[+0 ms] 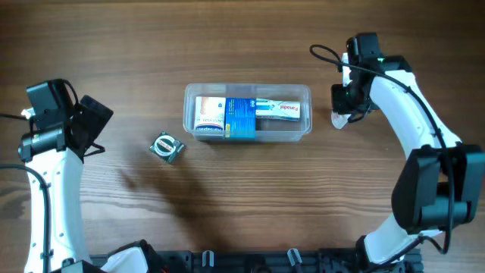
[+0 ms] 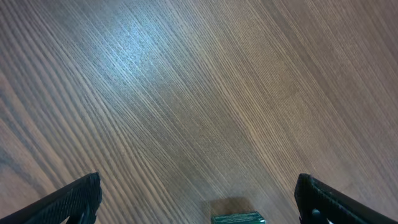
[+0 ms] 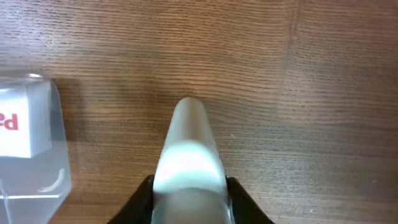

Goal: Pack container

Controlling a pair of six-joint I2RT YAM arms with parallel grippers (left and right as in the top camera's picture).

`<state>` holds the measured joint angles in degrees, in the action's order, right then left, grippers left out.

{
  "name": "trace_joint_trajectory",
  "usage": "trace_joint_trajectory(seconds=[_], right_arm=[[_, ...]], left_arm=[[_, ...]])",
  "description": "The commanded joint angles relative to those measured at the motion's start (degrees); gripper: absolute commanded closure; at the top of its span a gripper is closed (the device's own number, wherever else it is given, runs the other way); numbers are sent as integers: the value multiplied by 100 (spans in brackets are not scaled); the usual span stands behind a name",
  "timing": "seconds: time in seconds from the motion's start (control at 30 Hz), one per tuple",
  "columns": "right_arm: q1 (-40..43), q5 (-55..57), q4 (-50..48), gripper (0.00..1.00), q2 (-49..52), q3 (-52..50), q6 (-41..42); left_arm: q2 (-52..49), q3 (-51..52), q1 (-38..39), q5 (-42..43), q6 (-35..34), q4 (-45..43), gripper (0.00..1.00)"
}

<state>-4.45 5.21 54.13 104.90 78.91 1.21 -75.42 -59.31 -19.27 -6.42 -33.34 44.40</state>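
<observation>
The container [image 1: 247, 86], a clear shallow tub, stands at the table's middle with a white-and-blue box [image 1: 210, 112], a blue box [image 1: 241, 117] and a white box with red print [image 1: 284, 110] lying inside. Just right of it my right gripper [image 1: 341, 114] is shut on a white rounded tube [image 3: 188, 155], held low over the wood. The right wrist view shows the tub's corner [image 3: 37, 168] at the left. A small green box [image 1: 167, 146] lies left of the tub. Far left, my left gripper [image 1: 95, 121] stands open and empty, with the green box's top [image 2: 238, 218] between its fingers' line.
Bare wooden table surrounds the tub. The black base of the rig [image 1: 227, 262] runs along the front edge. The right arm's white links [image 1: 413, 114] reach over the table's right side.
</observation>
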Motion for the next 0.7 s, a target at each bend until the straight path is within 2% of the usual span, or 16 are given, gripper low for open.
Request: trace_joint_trajectory(seconds=[0.0,0.07,0.23,0.5,0.67], right_arm=[[2,83,-7,78,63,26,-15],[2,83,-4,78,63,26,-15],[2,83,170,89,-31,229,-7],[-50,-291,1665,92,-389,2151,125],[-214,-1056,1974,92,-664,2590,538]], left_arm=[[79,9,-42,-72,-55,4,0],[79,9,-42,-72,-55,4,0],[79,9,-42,-72,-55,4,0],[79,9,-42,-72,-55,4,0],[79,9,-42,-72,-55,4,0]])
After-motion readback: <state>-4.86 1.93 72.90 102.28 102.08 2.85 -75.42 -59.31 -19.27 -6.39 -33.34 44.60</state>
